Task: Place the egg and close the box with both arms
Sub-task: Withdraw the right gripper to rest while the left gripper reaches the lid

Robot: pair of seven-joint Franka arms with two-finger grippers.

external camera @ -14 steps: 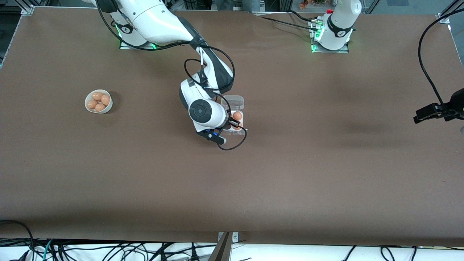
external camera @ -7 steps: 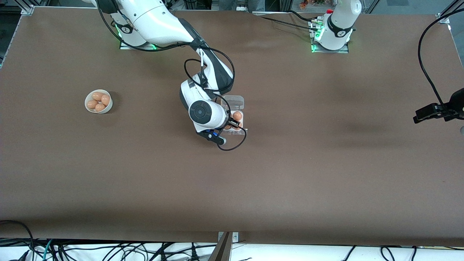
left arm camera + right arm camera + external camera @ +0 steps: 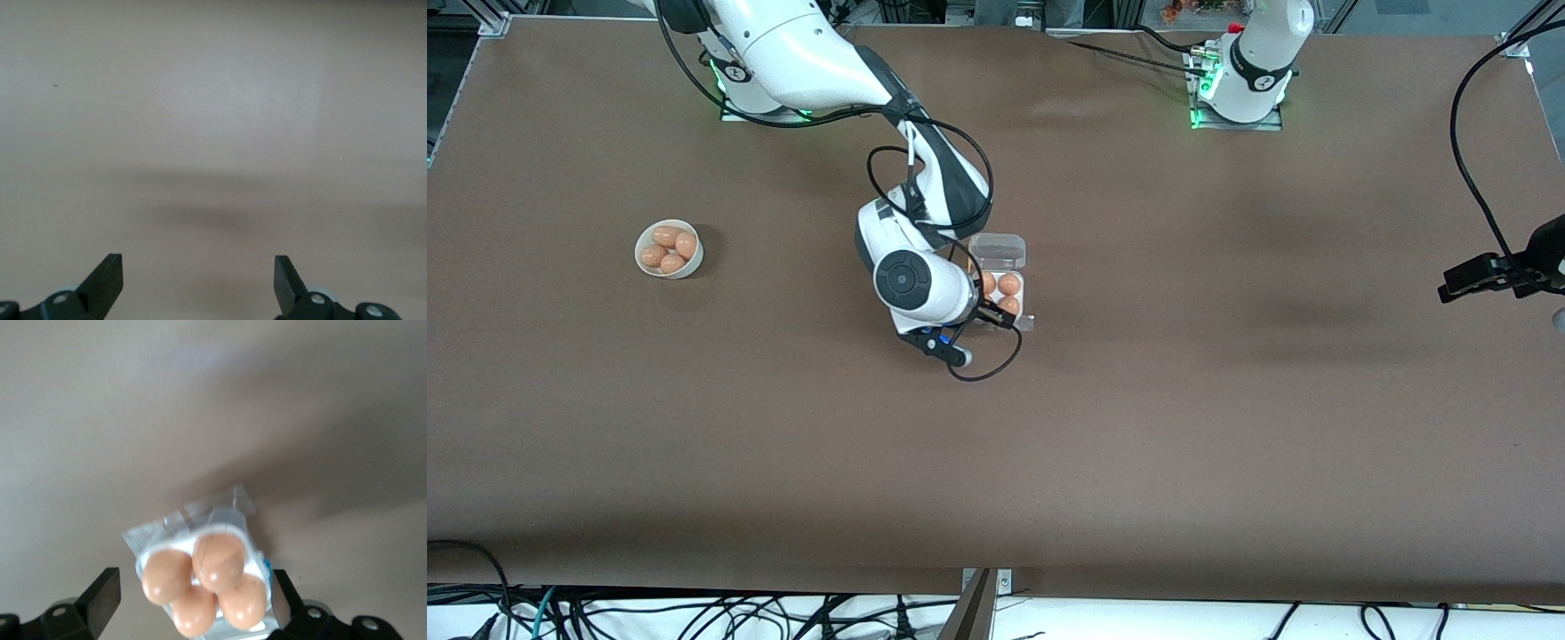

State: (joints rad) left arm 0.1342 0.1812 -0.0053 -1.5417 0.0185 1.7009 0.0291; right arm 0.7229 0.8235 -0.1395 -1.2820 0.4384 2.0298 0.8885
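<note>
Brown table point(image 3: 1138, 427): right gripper point(image 3: 190, 600), now apart, has risen off the box point(image 3: 1000, 289); left gripper point(image 3: 199, 280) apart.

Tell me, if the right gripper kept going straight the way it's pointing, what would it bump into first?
Most likely the eggs sitting in the box. The right gripper is open and points down right over them, so its fingers would probably meet the eggs or the box's tray first, though the depth is hard to judge.

white jointed arms point(image 3: 818, 53) with black bands, looping black cables, black tools.
</note>
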